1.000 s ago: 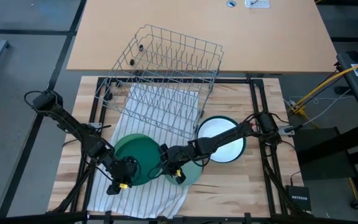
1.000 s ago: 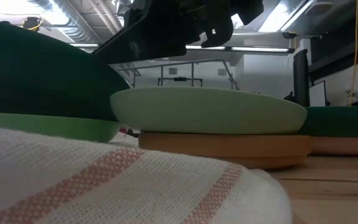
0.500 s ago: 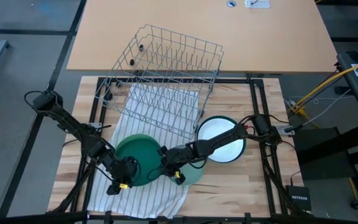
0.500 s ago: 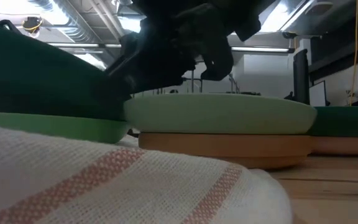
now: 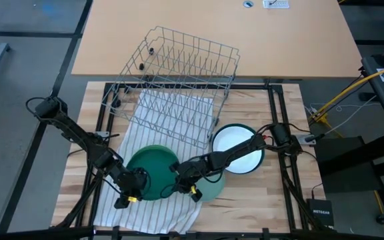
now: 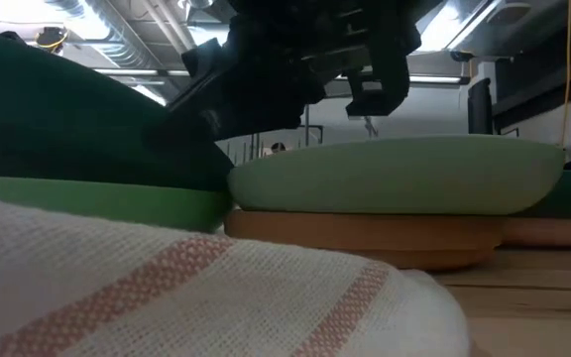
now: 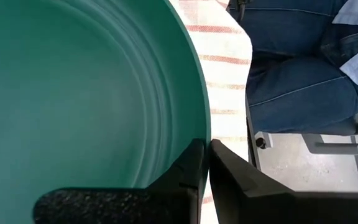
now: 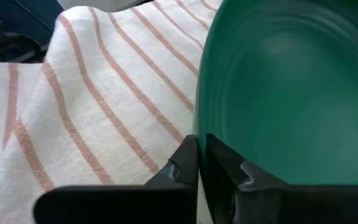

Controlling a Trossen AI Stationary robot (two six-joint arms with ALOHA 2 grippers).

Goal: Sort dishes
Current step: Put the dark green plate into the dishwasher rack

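Observation:
A dark green plate (image 5: pixel 151 170) lies over a light green plate (image 6: pixel 87 201) on the striped cloth (image 5: pixel 152 210), between my two grippers. My left gripper (image 5: pixel 133 188) is shut on its near-left rim. My right gripper (image 5: pixel 177 181) is shut on its right rim. A pale mint plate (image 6: pixel 395 177) rests on a brown plate (image 6: pixel 365 234) just right of it, under my right arm. A white plate with a dark rim (image 5: pixel 239 148) lies on the table farther right. My left gripper pinches the dark green plate's rim (image 7: pixel 202 127), one finger on the plate's inner side and one on the outside. It comes in low from the table's far left. My right gripper pinches the dark green plate's rim (image 8: pixel 199 127) on the opposite side, one finger inside the plate and one outside over the cloth. It comes in low from the table's right.
A grey wire rack (image 5: pixel 179 80) stands at the far edge, its lower part on the cloth. A person in jeans (image 7: pixel 297 68) sits beyond the table's near edge. Bare wood (image 5: pixel 259 200) lies to the near right.
My right gripper has come down a little and shut on the dark green plate's right rim. The pale mint plate has slid a little toward the table's right on the brown plate.

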